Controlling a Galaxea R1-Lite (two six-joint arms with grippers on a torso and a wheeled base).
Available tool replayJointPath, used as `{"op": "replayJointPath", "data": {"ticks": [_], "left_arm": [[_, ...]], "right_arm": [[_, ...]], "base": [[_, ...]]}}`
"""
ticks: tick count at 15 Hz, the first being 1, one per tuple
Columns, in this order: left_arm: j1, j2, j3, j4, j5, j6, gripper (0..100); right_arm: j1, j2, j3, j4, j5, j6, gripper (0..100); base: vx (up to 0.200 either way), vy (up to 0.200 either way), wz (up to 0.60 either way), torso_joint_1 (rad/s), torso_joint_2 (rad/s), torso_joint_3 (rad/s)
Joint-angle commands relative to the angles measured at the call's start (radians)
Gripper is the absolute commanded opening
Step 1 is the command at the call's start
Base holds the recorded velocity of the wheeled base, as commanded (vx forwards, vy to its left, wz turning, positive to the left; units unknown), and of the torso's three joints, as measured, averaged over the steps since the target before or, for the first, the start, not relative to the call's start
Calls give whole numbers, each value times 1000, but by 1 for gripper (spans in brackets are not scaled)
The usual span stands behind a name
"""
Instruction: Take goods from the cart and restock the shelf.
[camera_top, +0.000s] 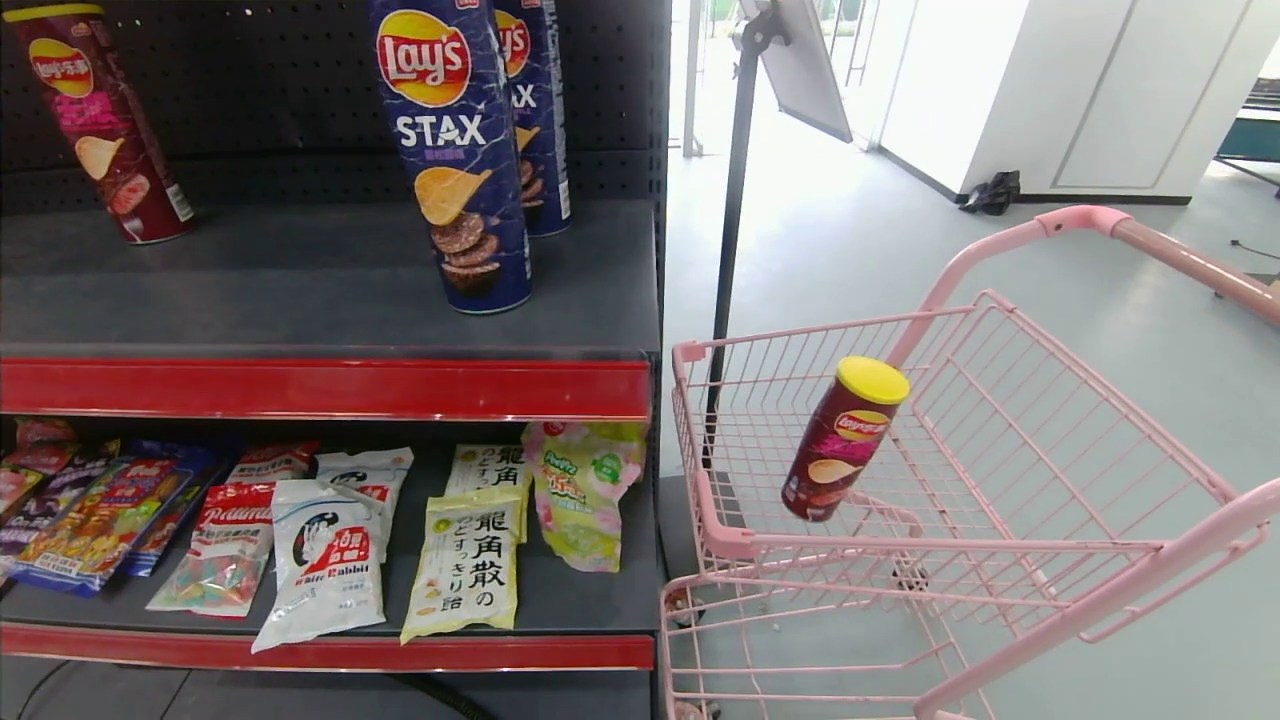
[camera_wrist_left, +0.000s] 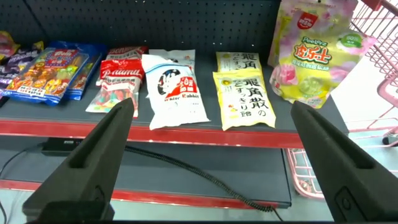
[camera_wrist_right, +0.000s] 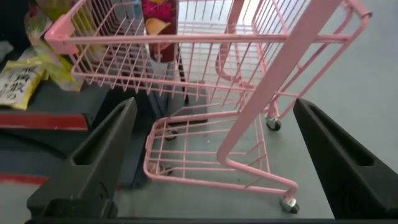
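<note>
A pink wire cart (camera_top: 1000, 420) stands to the right of the shelf unit. Inside its upper basket a dark red chip can with a yellow lid (camera_top: 845, 438) leans against the front wires; the same can (camera_wrist_right: 160, 25) shows behind the cart's wires (camera_wrist_right: 205, 43) in the right wrist view. On the upper shelf board (camera_top: 300, 290) stand two blue chip cans (camera_top: 455, 150) and one dark red can (camera_top: 100, 120). My left gripper (camera_wrist_left: 208, 162) is open, low in front of the lower shelf's snack bags (camera_wrist_left: 174, 87). My right gripper (camera_wrist_right: 211, 165) is open, below and outside the cart basket.
The lower shelf (camera_top: 560, 590) holds several snack bags, a white one (camera_top: 325, 560) at the front. A black sign pole (camera_top: 735, 200) rises between shelf and cart. A cable (camera_wrist_left: 186, 171) lies on the shelf's base board. Bare grey floor (camera_top: 850, 230) stretches behind the cart.
</note>
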Motion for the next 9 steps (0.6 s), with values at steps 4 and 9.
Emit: {"op": "replayJointPath", "data": {"ticks": [4, 9], "left_arm": [[0, 0, 0, 0, 0, 0, 100], [0, 0, 0, 0, 0, 0, 100]], "right_arm": [[19, 114, 0, -5, 58, -67, 100], [25, 71, -2, -3, 63, -84, 100]], "base": [[0, 0, 0, 0, 0, 0], [0, 0, 0, 0, 0, 0]]}}
